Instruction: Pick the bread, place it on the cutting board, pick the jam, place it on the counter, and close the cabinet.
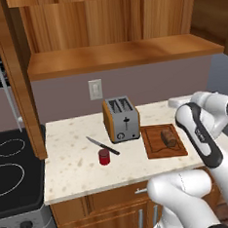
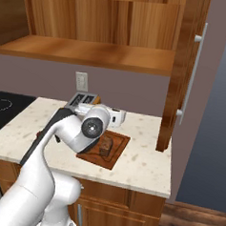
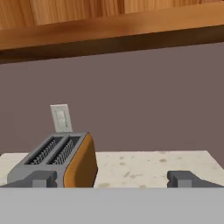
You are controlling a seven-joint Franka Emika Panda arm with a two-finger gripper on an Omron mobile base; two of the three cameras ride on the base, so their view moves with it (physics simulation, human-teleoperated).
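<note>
The brown bread lies on the reddish cutting board, right of the toaster. The red jam stands on the speckled counter in front of the toaster, beside a knife. My gripper hovers over the back of the counter behind the board, pointing at the rear wall. Its fingertips stand wide apart, open, with nothing between them. The cabinet overhead is open, with its doors swung out on both sides.
A silver toaster with orange sides stands at the back of the counter below a wall switch. A black-handled knife lies near the jam. The black stovetop borders the counter on the left. The counter ends at the right past the open door.
</note>
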